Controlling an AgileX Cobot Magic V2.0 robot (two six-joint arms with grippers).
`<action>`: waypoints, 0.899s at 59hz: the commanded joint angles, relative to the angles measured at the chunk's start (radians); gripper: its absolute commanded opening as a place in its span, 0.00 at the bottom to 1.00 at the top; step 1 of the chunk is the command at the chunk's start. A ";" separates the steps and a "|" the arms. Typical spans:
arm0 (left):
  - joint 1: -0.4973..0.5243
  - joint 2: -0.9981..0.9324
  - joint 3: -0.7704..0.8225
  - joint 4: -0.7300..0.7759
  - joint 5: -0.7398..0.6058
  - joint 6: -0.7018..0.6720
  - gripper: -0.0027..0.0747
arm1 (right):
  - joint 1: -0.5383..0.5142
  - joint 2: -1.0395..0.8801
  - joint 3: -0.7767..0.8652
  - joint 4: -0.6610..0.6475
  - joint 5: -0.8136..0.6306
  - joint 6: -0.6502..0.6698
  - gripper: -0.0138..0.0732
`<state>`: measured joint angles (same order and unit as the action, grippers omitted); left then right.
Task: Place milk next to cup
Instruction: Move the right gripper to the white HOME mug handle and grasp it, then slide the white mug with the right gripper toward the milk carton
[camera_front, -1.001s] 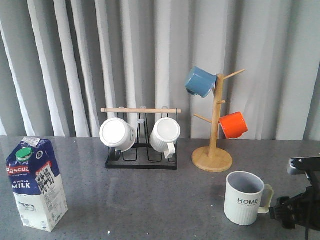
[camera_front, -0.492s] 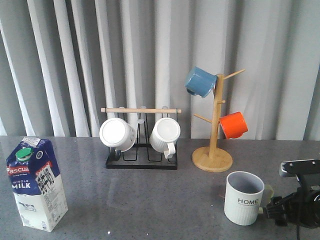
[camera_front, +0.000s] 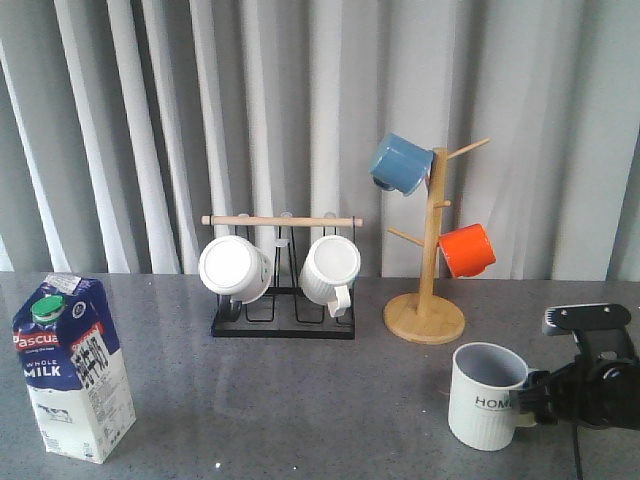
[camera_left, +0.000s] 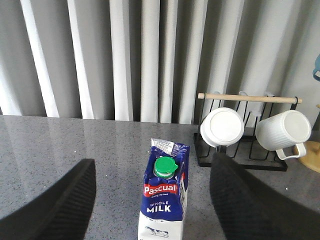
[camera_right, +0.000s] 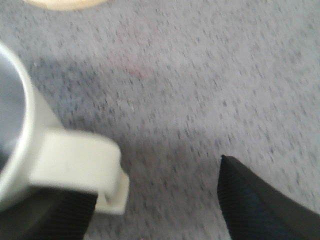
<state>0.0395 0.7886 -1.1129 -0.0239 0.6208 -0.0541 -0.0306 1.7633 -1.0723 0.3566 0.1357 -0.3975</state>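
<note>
Right gripper, jaws spread, straddles the handle of the cup; left gripper, also spread, faces the upright milk.

Blue-white milk, green cap; cream ribbed cup; grey table

The right arm is black and blocky, with a grey flat piece on top and a thin black cable hanging under it; the left gripper has two wide black fingers with a bumpy, dotted skin; the right gripper's fingers look the same.
</note>
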 joint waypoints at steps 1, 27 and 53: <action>-0.003 0.003 -0.031 -0.010 -0.077 -0.001 0.63 | 0.019 0.000 -0.083 0.007 -0.027 -0.023 0.63; -0.003 0.005 -0.031 -0.010 -0.076 0.000 0.63 | 0.120 -0.219 -0.159 0.051 0.067 -0.043 0.15; -0.003 0.003 -0.031 -0.010 -0.076 0.000 0.63 | 0.344 -0.072 -0.194 0.055 0.165 -0.011 0.15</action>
<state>0.0395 0.7886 -1.1129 -0.0239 0.6208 -0.0541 0.3134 1.6839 -1.2388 0.4020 0.3326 -0.4244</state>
